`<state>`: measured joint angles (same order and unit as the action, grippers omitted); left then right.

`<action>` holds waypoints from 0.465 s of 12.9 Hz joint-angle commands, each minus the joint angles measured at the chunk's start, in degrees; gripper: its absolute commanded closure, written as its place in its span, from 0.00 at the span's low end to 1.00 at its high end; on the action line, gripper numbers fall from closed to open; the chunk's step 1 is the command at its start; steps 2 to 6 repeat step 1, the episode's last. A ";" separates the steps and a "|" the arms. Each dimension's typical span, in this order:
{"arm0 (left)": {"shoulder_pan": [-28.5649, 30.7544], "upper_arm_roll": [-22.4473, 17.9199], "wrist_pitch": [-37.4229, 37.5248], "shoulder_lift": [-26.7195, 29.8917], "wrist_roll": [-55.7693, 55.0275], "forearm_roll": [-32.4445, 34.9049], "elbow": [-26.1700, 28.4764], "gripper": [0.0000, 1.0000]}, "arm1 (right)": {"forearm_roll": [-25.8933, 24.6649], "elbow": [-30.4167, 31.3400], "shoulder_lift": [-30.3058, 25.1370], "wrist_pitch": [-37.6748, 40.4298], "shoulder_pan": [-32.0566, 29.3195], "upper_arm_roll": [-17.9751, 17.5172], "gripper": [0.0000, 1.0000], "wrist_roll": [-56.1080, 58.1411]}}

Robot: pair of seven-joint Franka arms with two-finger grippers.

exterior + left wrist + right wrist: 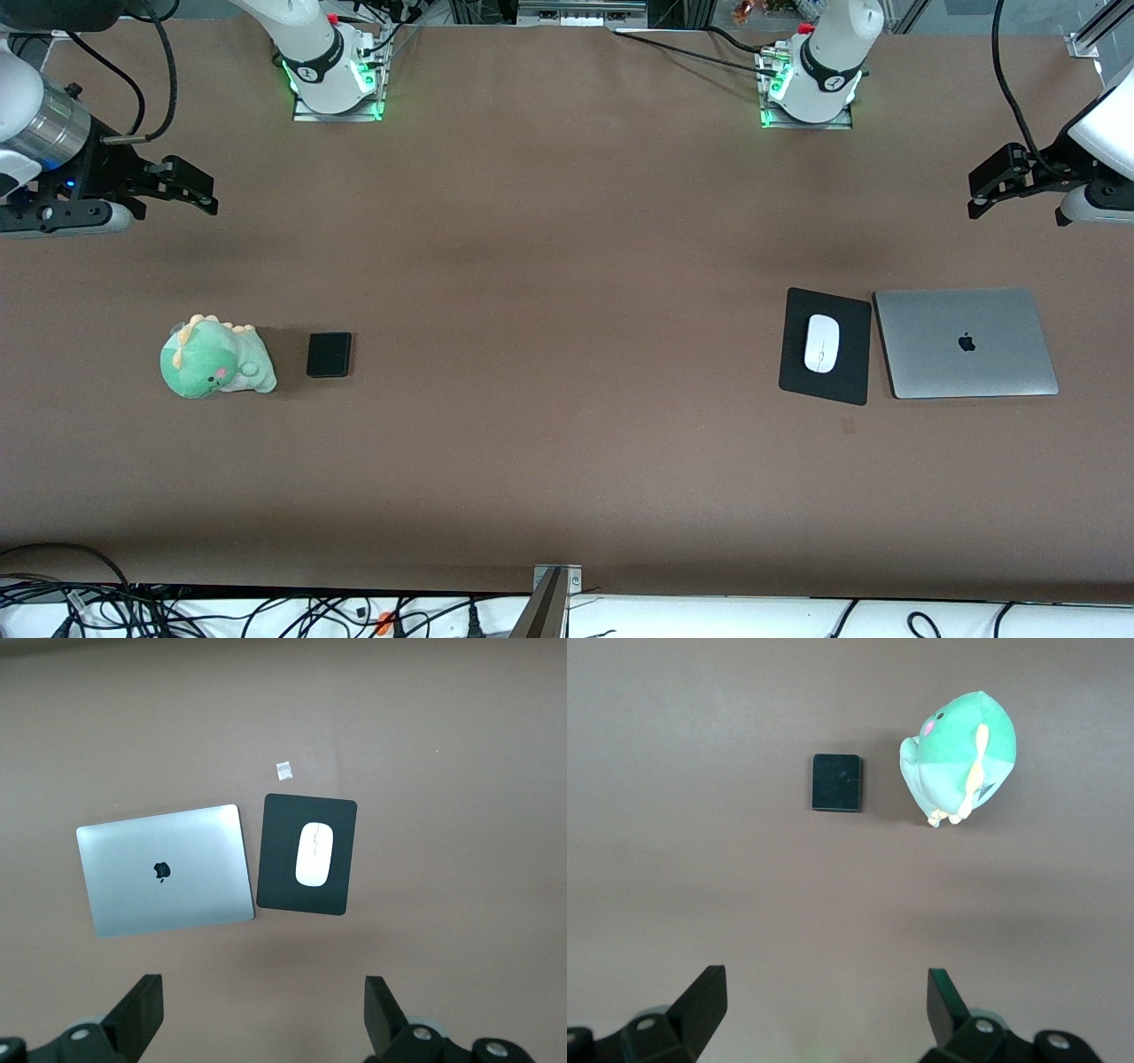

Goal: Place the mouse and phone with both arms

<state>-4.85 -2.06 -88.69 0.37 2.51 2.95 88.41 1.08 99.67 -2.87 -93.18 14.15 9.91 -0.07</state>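
I see the mouse [821,343] on its pad [826,384], beside the laptop [966,342]. The phone [330,354] lies by the toy [215,358]. The left gripper [994,188] and right gripper [188,186] hang open over bare table, seemingly empty.

White mouse [821,343], black phone [329,354]

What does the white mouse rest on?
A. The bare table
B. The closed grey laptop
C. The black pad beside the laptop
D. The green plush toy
C: the mouse lies on the black pad, which sits beside the grey laptop.
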 commanded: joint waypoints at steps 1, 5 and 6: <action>-0.07 -0.22 0.27 1.21 -0.14 -0.67 0.71 0.00 | -0.73 -2.81 0.85 3.17 -1.76 -2.35 0.00 0.42; -0.07 -0.22 0.27 1.21 -0.14 -0.67 0.71 0.00 | -0.73 -2.81 0.85 3.17 -1.76 -2.35 0.00 0.42; -0.07 -0.22 0.27 1.21 -0.14 -0.67 0.71 0.00 | -0.73 -2.81 0.85 3.17 -1.76 -2.35 0.00 0.42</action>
